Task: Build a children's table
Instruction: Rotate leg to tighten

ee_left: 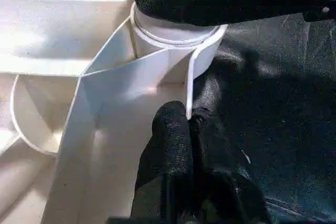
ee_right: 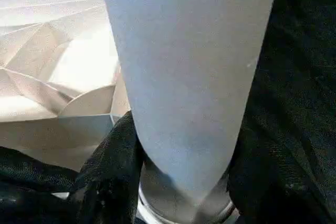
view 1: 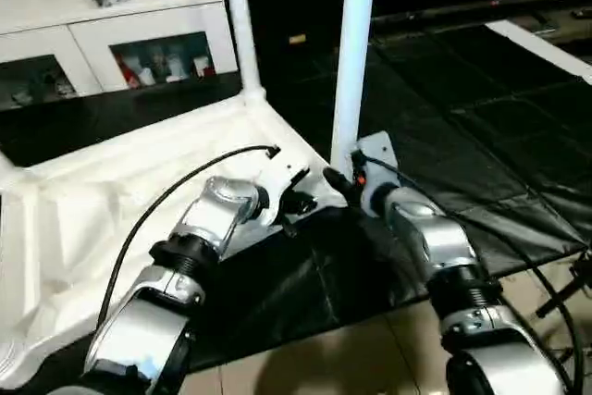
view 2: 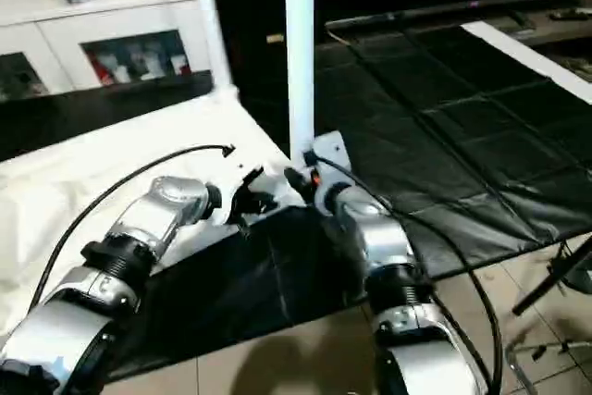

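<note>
Left eye view: we count three legs upright in corner sockets of the upturned table top (view 1: 111, 201) on the black mat, the two far legs (view 1: 237, 20) and the near leg (view 1: 354, 53). Our right gripper (view 1: 344, 182) clasps the near leg's base; our left gripper (ee_left: 190, 124) pinches the top's rim. At most one more leg should remain.

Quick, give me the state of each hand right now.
Left hand: closed, pinching the rim of the tabletop by the corner socket.
Right hand: closed around the upright leg near its base.
</note>
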